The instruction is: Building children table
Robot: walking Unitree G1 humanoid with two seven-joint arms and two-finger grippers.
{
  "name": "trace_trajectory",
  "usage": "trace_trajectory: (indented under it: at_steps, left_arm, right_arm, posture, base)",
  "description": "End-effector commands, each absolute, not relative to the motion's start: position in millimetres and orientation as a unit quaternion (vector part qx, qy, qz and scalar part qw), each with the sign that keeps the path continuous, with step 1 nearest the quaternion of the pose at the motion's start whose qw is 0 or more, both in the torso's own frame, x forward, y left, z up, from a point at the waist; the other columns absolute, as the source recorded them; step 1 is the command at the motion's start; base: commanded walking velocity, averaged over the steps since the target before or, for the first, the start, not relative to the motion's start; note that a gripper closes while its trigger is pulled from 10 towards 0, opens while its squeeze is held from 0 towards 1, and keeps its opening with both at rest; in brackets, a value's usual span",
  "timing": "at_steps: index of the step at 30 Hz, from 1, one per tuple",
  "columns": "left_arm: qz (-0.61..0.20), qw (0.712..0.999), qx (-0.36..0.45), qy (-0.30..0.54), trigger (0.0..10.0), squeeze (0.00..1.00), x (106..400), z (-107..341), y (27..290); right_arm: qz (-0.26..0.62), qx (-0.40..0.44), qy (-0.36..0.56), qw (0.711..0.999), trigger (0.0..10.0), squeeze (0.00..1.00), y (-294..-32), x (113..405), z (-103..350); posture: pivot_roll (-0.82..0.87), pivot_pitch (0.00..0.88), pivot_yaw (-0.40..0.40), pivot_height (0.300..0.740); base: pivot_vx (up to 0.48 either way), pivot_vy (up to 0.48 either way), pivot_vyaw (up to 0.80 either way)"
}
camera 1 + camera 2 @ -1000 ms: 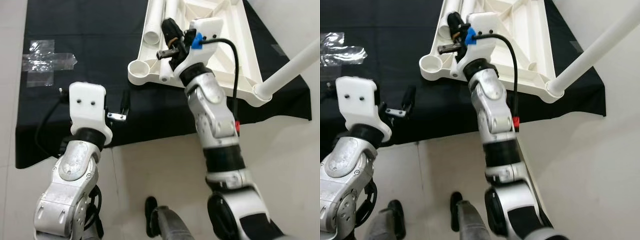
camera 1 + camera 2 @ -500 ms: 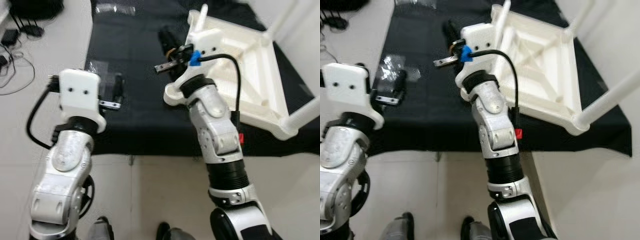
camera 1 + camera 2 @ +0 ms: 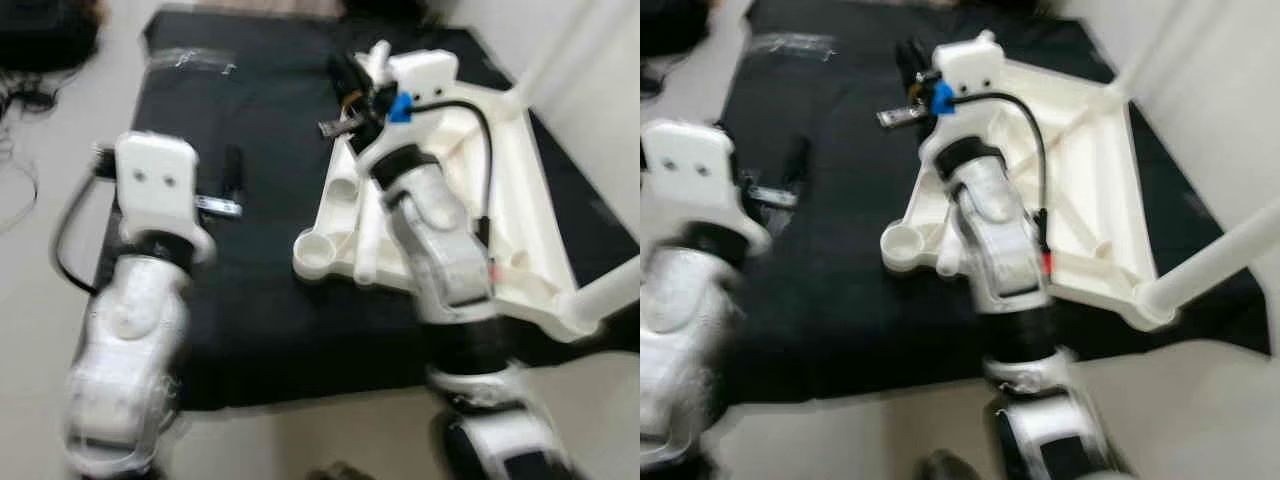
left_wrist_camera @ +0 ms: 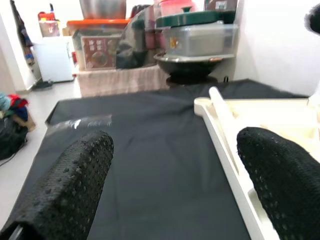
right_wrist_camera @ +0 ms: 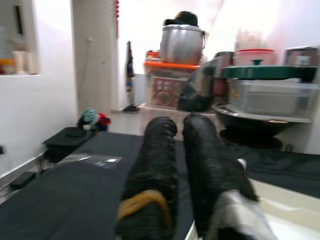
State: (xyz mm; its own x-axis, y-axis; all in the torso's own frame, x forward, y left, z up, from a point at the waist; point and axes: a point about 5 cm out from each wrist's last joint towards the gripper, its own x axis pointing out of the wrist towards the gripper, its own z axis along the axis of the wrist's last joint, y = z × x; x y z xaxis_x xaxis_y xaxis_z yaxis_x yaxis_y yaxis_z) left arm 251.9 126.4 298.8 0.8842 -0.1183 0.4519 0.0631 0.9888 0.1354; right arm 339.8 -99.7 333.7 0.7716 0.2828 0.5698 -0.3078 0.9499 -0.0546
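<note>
The white children's table top [image 3: 520, 180] lies upside down on a black cloth [image 3: 250, 300]. One white leg [image 3: 610, 295] stands in its near right corner socket. A loose white leg [image 3: 368, 240] lies along its left rail, beside an empty corner socket [image 3: 318, 250]. My right gripper [image 3: 345, 82] is raised over the table's far left part, its fingers [image 5: 200, 150] shut with nothing between them. My left gripper [image 3: 218, 185] hovers over the cloth left of the table, open wide with its fingers [image 4: 75, 185] far apart. The eye views are blurred.
Clear tape [image 3: 195, 60] is stuck on the cloth's far left. Pots and plastic boxes [image 4: 195, 45] are stacked beyond the cloth's far end. A white wall [image 3: 1230, 90] runs along the right. Dark bags and cables [image 3: 40, 30] lie on the floor at far left.
The whole picture has shifted and blurred, so the camera has moved. The table now sits lower and nearer in view. Both arms stay raised, with the fingers as before.
</note>
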Motion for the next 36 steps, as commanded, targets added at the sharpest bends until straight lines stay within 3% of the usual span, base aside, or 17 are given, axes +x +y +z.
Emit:
trace_trajectory:
  at_steps: [1,4,5,8,10,13,18,26,36]
  left_arm:
    - [-0.02,0.971,0.064,-0.229,10.0,0.0,252,295,136]
    - [-0.016,0.971,0.063,-0.229,10.0,0.0,253,295,137]
    - [-0.015,0.972,0.062,-0.228,10.0,0.0,253,295,137]
    - [-0.016,0.975,0.066,-0.212,10.0,0.0,254,290,137]
    - [-0.046,0.986,0.056,-0.15,10.0,0.0,256,273,133]
    - [-0.064,0.99,0.066,-0.106,10.0,0.0,254,255,131]
    - [-0.061,0.994,0.061,-0.07,10.0,0.0,250,238,133]
    - [-0.053,0.995,0.053,-0.064,10.0,0.0,248,233,136]
    - [-0.054,0.995,0.049,-0.061,10.0,0.0,245,235,135]
  right_arm:
    - [0.181,0.023,-0.302,0.936,10.0,1.0,-87,337,335]
    - [0.177,0.012,-0.3,0.937,10.0,1.0,-87,339,337]
    - [0.176,0.005,-0.284,0.943,10.0,0.0,-87,342,337]
    - [0.182,-0.016,-0.234,0.955,10.0,0.0,-84,351,335]
    - [0.214,-0.078,-0.094,0.969,10.0,0.0,-79,366,314]
    - [0.231,-0.075,-0.026,0.97,10.0,0.0,-83,373,303]
    - [0.229,-0.029,-0.017,0.973,10.0,0.0,-88,384,307]
    - [0.229,-0.026,-0.047,0.972,10.0,0.0,-85,387,318]
    - [0.236,-0.039,-0.02,0.971,10.0,0.0,-76,378,303]
  posture:
    - [0.05,0.213,-0.147,0.74]
    - [0.05,0.213,-0.147,0.74]
    - [0.05,0.217,-0.145,0.74]
    - [0.05,0.219,-0.145,0.74]
    - [0.05,0.222,-0.148,0.74]
    - [0.04,0.227,-0.153,0.74]
    - [0.04,0.228,-0.159,0.74]
    - [0.04,0.228,-0.164,0.74]
    - [0.04,0.22,-0.162,0.74]
  base:
    - [0.0,0.0,0.0]
    - [0.0,0.0,0.0]
    - [0.0,0.0,0.0]
    - [0.0,0.0,0.0]
    - [0.0,0.0,0.0]
    - [0.0,0.0,0.0]
    - [0.0,0.0,0.0]
    - [0.0,0.0,0.0]
    - [0.0,0.429,0.8]
